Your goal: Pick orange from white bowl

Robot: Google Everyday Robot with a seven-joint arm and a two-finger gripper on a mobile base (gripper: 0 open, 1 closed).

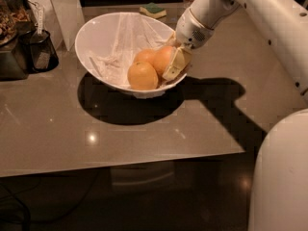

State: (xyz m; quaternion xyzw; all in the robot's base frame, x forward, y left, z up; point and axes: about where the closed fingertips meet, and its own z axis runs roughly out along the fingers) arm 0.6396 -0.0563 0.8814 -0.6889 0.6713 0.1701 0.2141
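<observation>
Orange (161, 59) rests against claw (172, 67), on the side toward the middle of bowl (96, 28); whether claw pinches it, I cannot tell.

Glossy white bowl (91, 35), matt cream pincer (172, 62) inside

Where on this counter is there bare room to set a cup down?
Bare: the counter strip between the white bowl and the near edge, and the patch right of the bowl, under the arm. Crowded: dark containers at back left, and the bowl's right rim, where the gripper meets the orange.
</observation>
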